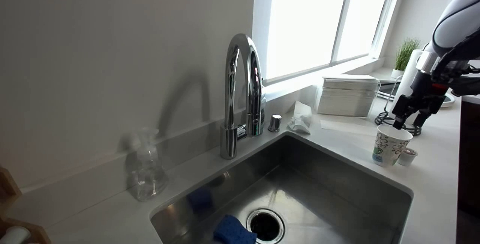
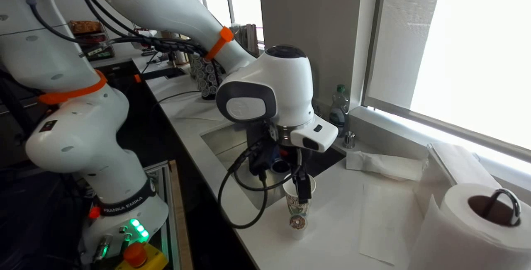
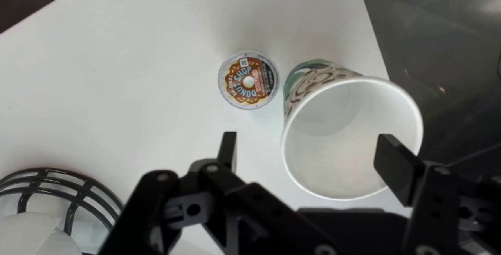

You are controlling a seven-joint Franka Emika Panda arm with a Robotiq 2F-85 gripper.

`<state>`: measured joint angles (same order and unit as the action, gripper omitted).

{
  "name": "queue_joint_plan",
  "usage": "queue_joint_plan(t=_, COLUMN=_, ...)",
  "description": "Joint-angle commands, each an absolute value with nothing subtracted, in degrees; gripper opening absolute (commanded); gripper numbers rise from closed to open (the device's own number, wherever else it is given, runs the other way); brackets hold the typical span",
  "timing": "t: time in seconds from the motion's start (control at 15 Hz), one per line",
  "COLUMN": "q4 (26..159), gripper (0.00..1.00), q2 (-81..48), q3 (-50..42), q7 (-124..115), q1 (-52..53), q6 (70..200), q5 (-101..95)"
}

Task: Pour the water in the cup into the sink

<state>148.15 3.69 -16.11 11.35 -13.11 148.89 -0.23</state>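
Fingers [image 3: 396,167] parted, a Robotiq gripper [image 3: 311,149] hangs near a paper cup [image 1: 389,148]. The neighboring stainless-steel sink [image 1: 330,210] likely eases pouring.

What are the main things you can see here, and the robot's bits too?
cup: 1, white patterned, on counter
coffee pod: 1, brown-topped, beside cup
sink: 1, grey, in counter
faucet: 1, chrome, beside sink
sponge: 1, blue, in sink
spray bottle: 1, clear, on counter
bottle: 1, green-capped, by window
paper stack: 1, white, by window
crumpled paper: 1, white, by sink
paper roll: 1, white, on counter
plant: 1, green, in pot
arm: 1, white, over counter
fingers: 2, black, near cup
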Motion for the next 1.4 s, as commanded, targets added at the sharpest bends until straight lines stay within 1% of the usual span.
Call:
queue_joint_plan(t=0.0, q4=147.5, gripper=0.82, q2=1.2, q3=-16.0, q7=12.7, q1=-13.7, q6=151.7, q5=0.9)
queue_joint_plan(t=0.07, q4=147.4, gripper=0.7, q2=0.8, q3=-16.0, q7=12.9, q1=-13.7, q6=151.9, q5=1.2)
queue_joint_plan(t=0.13, q4=147.4, gripper=0.71, q2=0.5, q3=-16.0, q7=12.9, q1=-13.8, q6=152.4, q5=1.2)
queue_joint_plan(t=0.2, q4=147.3, gripper=0.67, q2=0.1, q3=-15.9, q7=12.9, q1=-13.9, q6=152.7, q5=1.3)
queue_joint_plan(t=0.27, q4=147.2, gripper=0.58, q2=-0.3, q3=-15.9, q7=12.9, q1=-13.9, q6=153.2, q5=1.3)
queue_joint_plan(t=0.33, q4=147.2, gripper=0.56, q2=-0.6, q3=-15.8, q7=12.8, q1=-13.9, q6=153.5, q5=1.5)
queue_joint_plan(t=0.4, q4=147.3, gripper=0.58, q2=-0.8, q3=-15.6, q7=13.1, q1=-13.8, q6=153.9, q5=2.0)
queue_joint_plan(t=0.47, q4=147.3, gripper=0.5, q2=-1.1, q3=-15.5, q7=12.8, q1=-13.8, q6=154.4, q5=2.0)
queue_joint_plan(t=0.53, q4=147.3, gripper=0.53, q2=-1.3, q3=-15.4, q7=12.5, q1=-13.8, q6=155.0, q5=2.0)
queue_joint_plan(t=0.6, q4=147.4, gripper=0.49, q2=-1.5, q3=-15.3, q7=12.7, q1=-13.7, q6=155.5, q5=2.4)
queue_joint_plan(t=0.67, q4=147.4, gripper=0.47, q2=-1.8, q3=-15.1, q7=12.5, q1=-13.7, q6=156.1, q5=2.5)
queue_joint_plan(t=0.73, q4=147.4, gripper=0.41, q2=-2.0, q3=-15.0, q7=12.4, q1=-13.7, q6=156.4, q5=2.4)
queue_joint_plan(t=0.8, q4=147.4, gripper=0.33, q2=-2.1, q3=-14.9, q7=12.6, q1=-13.7, q6=156.6, q5=2.7)
queue_joint_plan(t=0.87, q4=147.3, gripper=0.33, q2=-2.4, q3=-14.7, q7=12.8, q1=-13.7, q6=157.0, q5=3.2)
queue_joint_plan(t=0.93, q4=147.3, gripper=0.35, q2=-2.6, q3=-14.6, q7=13.0, q1=-13.7, q6=157.0, q5=3.7)
queue_joint_plan(t=1.0, q4=147.3, gripper=0.27, q2=-2.8, q3=-14.4, q7=13.1, q1=-13.8, q6=157.3, q5=4.2)
queue_joint_plan(t=1.07, q4=147.3, gripper=0.27, q2=-3.0, q3=-14.3, q7=13.3, q1=-13.8, q6=157.4, q5=4.5)
queue_joint_plan(t=1.13, q4=147.3, gripper=0.24, q2=-3.1, q3=-14.2, q7=13.4, q1=-13.8, q6=157.4, q5=4.9)
queue_joint_plan(t=1.2, q4=147.3, gripper=0.11, q2=-3.2, q3=-14.1, q7=13.5, q1=-13.8, q6=157.4, q5=5.1)
queue_joint_plan(t=1.27, q4=147.3, gripper=0.05, q2=-3.1, q3=-14.1, q7=13.5, q1=-13.8, q6=157.3, q5=5.2)
queue_joint_plan(t=1.33, q4=147.3, gripper=0.04, q2=-2.7, q3=-14.1, q7=12.8, q1=-13.8, q6=157.2, q5=4.5)
